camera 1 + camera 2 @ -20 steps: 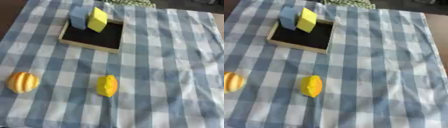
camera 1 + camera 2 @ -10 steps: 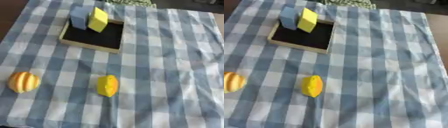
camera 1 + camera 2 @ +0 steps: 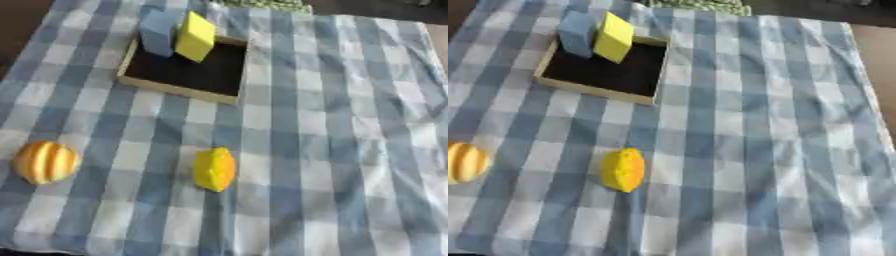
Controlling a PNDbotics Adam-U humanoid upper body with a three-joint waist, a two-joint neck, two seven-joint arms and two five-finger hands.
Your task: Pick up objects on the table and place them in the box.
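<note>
While the head camera is looking down at the blue-and-white checked cloth [image 3: 332,125], neither hand is showing in either eye view; so finger state cannot be told, and nothing can be said about where the objects are lying relative to the fingers.

No brand, label or writing is showing on anything (surfaces are all reading as plain colour).

The box [image 3: 179,90] is sitting at the far left of the cloth; shallow, pale wooden rim, black floor; it is lying slightly askew to the checks. A blue block [image 3: 157,32] and a yellow block [image 3: 195,36] are standing at its far edge, touching side by side, both tilted; whether they are resting fully inside or leaning on the rim cannot be told.

Two objects are lying on the cloth outside the box: a yellow cupcake-shaped piece [image 3: 214,169] near the middle front, well apart from the box; an orange striped round piece [image 3: 45,162] at the left edge, level with the yellow one and apart from it.

A green patterned patch [image 3: 262,5] is showing beyond the cloth's far edge.
</note>
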